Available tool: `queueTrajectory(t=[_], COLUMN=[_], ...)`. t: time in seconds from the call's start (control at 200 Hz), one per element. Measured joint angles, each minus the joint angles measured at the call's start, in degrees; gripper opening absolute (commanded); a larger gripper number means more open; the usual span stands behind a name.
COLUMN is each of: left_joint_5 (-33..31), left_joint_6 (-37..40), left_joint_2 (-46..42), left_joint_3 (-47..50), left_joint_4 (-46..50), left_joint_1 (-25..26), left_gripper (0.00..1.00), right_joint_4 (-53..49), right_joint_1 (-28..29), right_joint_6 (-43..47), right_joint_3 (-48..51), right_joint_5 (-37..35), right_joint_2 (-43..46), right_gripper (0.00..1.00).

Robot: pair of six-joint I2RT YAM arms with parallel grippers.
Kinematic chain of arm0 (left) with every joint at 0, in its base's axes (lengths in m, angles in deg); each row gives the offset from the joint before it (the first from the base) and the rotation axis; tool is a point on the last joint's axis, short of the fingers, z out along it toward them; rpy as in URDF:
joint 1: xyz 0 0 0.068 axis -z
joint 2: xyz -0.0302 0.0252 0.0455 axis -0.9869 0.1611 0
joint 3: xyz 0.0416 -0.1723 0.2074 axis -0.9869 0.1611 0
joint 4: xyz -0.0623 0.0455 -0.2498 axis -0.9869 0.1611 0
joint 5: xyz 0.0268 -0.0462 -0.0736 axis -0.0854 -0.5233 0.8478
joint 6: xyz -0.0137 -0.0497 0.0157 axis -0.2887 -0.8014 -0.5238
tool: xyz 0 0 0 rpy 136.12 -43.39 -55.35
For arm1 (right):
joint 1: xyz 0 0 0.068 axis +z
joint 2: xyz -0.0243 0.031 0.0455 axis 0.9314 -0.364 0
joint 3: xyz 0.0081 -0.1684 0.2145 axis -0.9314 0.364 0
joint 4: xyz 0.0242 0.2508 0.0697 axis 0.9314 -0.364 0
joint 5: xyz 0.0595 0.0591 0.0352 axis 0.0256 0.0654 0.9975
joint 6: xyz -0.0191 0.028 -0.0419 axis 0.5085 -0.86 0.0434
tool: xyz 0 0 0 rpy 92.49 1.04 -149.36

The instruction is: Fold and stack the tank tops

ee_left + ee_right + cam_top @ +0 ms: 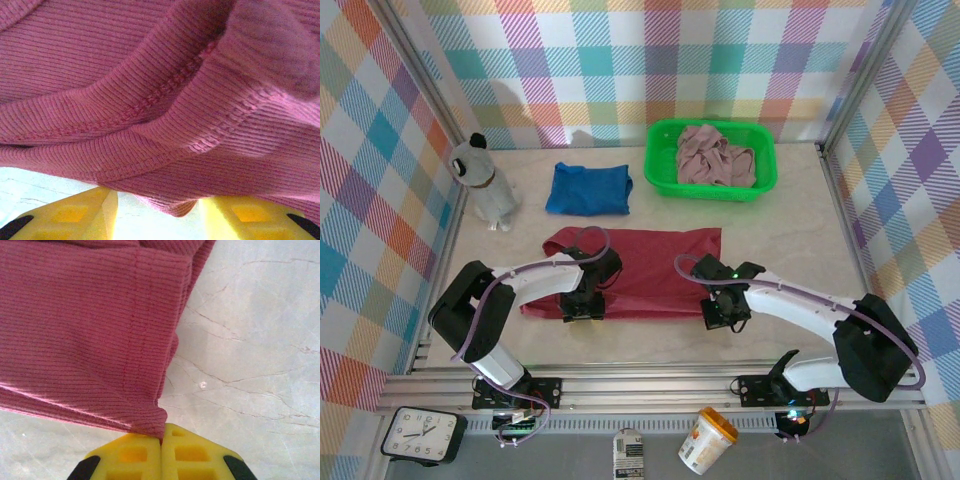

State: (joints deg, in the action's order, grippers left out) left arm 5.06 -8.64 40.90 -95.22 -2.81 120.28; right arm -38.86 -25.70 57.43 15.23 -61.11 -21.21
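Observation:
The dark red tank top [650, 260] lies spread across the middle of the table. My left gripper [582, 308] sits at its near left edge. In the left wrist view the yellow fingers [75, 215] stand apart and a fold of the dark red ribbed cloth [150, 100] dips between them. My right gripper [718, 318] is at the near right corner; its pads [130, 457] are shut on the corner of the dark red cloth [85, 325]. The royal blue tank top [588, 188] lies folded behind. The pale pink tank top [713, 155] is crumpled in the green basket [710, 124].
A grey and white toy figure [485, 180] stands at the back left of the table. Checked walls close in the left, back and right sides. Bare marble table [250, 340] lies to the right of the red cloth.

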Motion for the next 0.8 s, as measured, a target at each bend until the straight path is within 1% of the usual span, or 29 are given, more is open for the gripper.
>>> queueTrajectory(t=[0.125,0.185,0.23,0.305,0.385,0.475,0.61,0.685,0.805], left_joint_5=[0.09,0.39,0.7,1.38,2.19,3.32,4.5,4.61,5.64], left_joint_6=[0.39,0.52,0.7,1.05,1.27,1.29,1.31,1.31,1.53], left_joint_2=[-0.15,-0.15,-0.15,-0.2,-0.48,-1.22,-3.39,-4.2,-3.85], left_joint_3=[0.04,0.04,0.04,0.02,-0.09,-0.92,-4.7,-7.5,-10.67], left_joint_4=[0.0,-0.02,0.0,0.15,0.68,2.84,6.08,6.49,4.63], left_joint_1=[0.0,-0.09,-0.24,-0.48,-0.48,-0.5,-0.61,-0.72,-1.51], left_gripper=[0.47,0.48,0.48,0.48,0.49,0.49,0.49,0.49,0.49], right_joint_4=[0.24,0.57,0.7,0.48,-0.68,-3.26,-6.05,-4.35,1.51], right_joint_1=[-0.31,-0.31,-0.31,-0.31,-0.35,-0.63,-0.98,-1.01,-1.14], right_joint_6=[0.09,0.22,0.7,1.6,2.01,2.23,2.64,3.61,4.42], right_joint_3=[-0.09,-0.09,-0.09,-0.24,-1.05,-3.19,-9.42,-11.89,-11.26], right_joint_5=[0.46,1.38,2.1,2.58,2.67,2.58,2.43,3.61,7.08], right_joint_2=[-2.49,-3.82,-4.15,-4.11,-3.67,-1.18,2.27,2.6,1.2], right_gripper=[0.13,0.2,0.29,0.33,0.36,0.38,0.38,0.38,0.39])
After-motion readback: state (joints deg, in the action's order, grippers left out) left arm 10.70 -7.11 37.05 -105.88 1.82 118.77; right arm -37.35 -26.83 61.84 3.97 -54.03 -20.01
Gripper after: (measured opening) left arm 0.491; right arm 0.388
